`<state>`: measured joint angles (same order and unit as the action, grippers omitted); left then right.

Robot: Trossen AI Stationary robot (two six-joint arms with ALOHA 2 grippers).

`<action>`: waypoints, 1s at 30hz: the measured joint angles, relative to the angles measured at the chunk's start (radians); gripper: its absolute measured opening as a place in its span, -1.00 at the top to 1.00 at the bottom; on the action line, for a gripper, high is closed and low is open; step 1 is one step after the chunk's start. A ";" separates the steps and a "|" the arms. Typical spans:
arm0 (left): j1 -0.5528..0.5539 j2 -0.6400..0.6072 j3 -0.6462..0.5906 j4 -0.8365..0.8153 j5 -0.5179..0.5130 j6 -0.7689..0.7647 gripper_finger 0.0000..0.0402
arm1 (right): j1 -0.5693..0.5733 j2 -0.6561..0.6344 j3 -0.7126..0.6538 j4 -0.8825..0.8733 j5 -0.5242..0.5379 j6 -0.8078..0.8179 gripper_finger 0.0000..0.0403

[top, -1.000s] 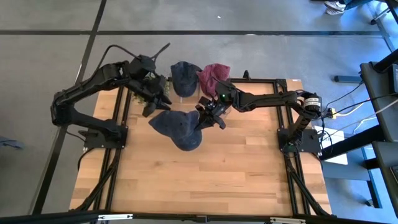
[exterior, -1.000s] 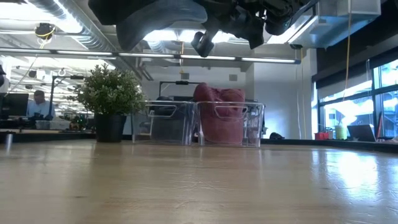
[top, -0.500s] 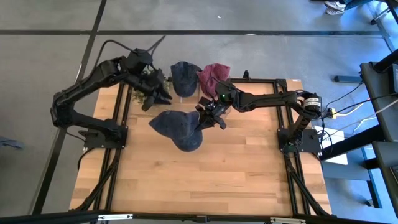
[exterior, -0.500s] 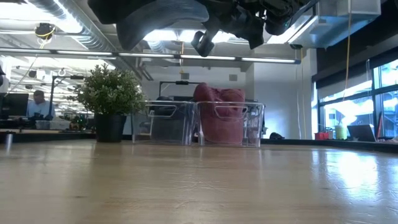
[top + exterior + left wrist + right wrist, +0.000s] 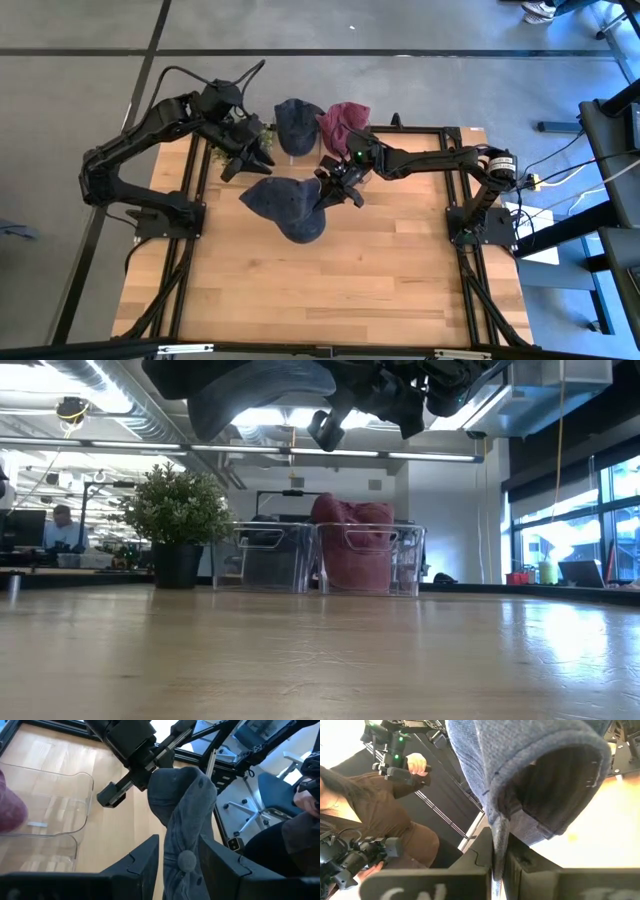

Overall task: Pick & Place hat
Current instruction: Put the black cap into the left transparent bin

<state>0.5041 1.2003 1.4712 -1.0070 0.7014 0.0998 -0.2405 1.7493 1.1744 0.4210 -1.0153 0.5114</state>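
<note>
High view: we see the right pincer (image 5: 325, 192) held above the middle of the wooden counter (image 5: 330, 280), its two fingers pressed onto the edge of a dark blue hat (image 5: 285, 205) that hangs clear of the counter surface. In the right wrist view the brim of this hat (image 5: 530, 775) is nipped between the dark fingers (image 5: 485, 855), and the open crown faces the camera. The left pincer (image 5: 245, 160) sits near the counter's far left corner, over a small potted plant (image 5: 225, 150); in the left wrist view its fingers (image 5: 145, 862) stand spread on either side of the hanging hat (image 5: 182, 815), without closing on it, and the right arm's pincer (image 5: 130, 780) shows gripping the hat from the side. At the far edge of the counter we note two clear bins side by side: one (image 5: 293, 140) holds a second dark blue hat (image 5: 297, 122), the other (image 5: 350, 135) a maroon hat (image 5: 343, 120). In the low view the held hat (image 5: 255, 390) and the right pincer (image 5: 350, 410) fill the upper part of the scene, well above the counter (image 5: 320, 660); behind them stand the potted plant (image 5: 178, 520), the two clear bins (image 5: 270, 555) (image 5: 395, 555) and the maroon hat (image 5: 350, 545). A person (image 5: 365, 815) in dark brown shows beyond the counter in the right wrist view, and another person (image 5: 62, 525) sits far off in the room.
</note>
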 joint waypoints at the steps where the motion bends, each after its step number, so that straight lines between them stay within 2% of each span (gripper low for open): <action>1: 0.000 0.000 0.000 0.000 0.000 0.000 0.34 | 0.000 0.000 0.000 0.000 0.000 0.000 0.92; 10: -0.058 0.001 0.000 -0.010 -0.003 0.002 0.34 | 0.000 0.000 0.000 0.000 0.000 0.001 0.91; 21: -0.126 0.001 0.000 -0.037 -0.146 0.009 0.34 | 0.000 0.000 0.000 0.000 0.001 0.003 0.91; 30: -0.130 0.002 0.000 -0.061 -0.153 -0.008 0.34 | 0.001 0.000 0.000 0.000 0.019 0.003 0.91</action>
<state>0.3737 1.2018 1.4712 -1.0682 0.5485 0.0915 -0.2398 1.7493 1.1744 0.4213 -0.9962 0.5140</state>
